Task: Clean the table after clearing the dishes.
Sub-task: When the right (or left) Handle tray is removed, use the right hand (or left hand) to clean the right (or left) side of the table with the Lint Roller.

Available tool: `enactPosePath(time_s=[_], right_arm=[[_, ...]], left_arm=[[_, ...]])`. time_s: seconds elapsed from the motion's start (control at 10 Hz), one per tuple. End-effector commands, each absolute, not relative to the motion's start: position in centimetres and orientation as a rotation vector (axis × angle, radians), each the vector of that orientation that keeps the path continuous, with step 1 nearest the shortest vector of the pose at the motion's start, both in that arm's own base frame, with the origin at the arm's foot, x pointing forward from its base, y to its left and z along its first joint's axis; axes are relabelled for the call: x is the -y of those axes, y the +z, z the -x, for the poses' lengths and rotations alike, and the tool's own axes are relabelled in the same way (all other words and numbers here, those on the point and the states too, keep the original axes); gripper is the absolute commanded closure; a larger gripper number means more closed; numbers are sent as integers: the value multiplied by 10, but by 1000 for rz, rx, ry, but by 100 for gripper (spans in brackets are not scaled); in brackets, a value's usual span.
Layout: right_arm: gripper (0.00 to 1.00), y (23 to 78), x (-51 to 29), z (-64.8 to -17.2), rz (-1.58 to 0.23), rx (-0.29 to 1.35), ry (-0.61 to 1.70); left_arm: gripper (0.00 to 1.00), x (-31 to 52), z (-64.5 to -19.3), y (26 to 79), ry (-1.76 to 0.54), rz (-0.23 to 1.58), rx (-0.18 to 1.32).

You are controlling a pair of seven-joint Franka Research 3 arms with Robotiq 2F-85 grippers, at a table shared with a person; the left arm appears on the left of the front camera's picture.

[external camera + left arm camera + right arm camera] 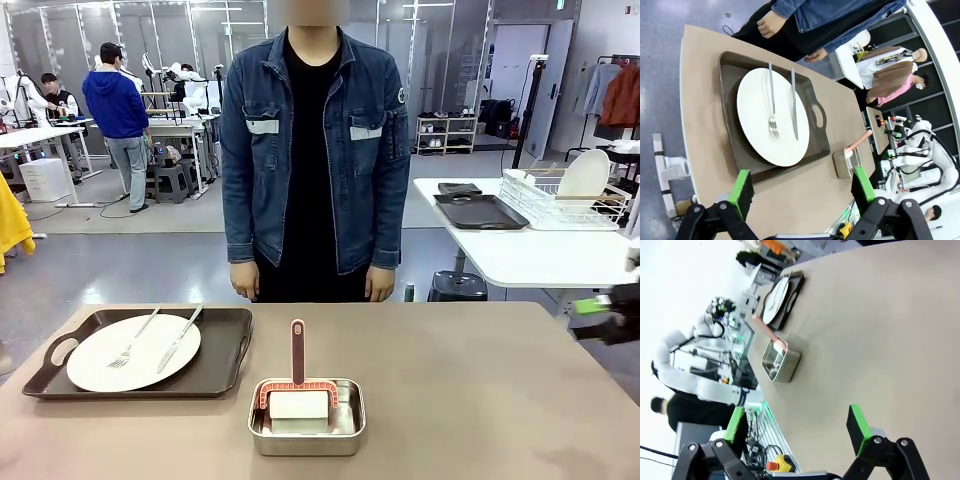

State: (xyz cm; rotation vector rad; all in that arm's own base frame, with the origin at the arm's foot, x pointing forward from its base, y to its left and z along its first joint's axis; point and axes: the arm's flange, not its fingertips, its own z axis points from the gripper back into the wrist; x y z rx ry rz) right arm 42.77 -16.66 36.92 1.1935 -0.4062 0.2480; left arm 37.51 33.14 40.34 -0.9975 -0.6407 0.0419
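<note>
The left gripper (pixel 802 186) is hanging wide open and empty above the table (pixel 705 130), looking down on the dark tray (pixel 730 75) carrying the white plate (pixel 760 125), fork (pixel 771 100) and knife (pixel 793 100) at the robot's left. The right gripper (pixel 796 425) is gaping empty over bare tabletop. Clearing seems to be only beginning, and the next move is calling for a level grip on the tray's rim or handle so the cutlery is not sliding.

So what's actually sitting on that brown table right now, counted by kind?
Dark tray: 1
White plate: 1
Fork: 1
Knife: 1
Steel pan: 1
Red-handled cleaning tool, standing in the pan: 1
Total: 6
</note>
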Motion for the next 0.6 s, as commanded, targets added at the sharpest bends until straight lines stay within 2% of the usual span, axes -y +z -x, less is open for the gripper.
enactPosePath(time_s=[0.0,0.3,0.5], right_arm=[[0,356,224,-446,-1266,439,184],[0,348,297,-430,-1264,523,52],[0,350,309,-427,-1178,491,-18]], left_arm=[[0,-333,-371,404,27,1003,658],[0,-333,-371,404,27,1003,658],[0,-333,-371,404,27,1003,658]])
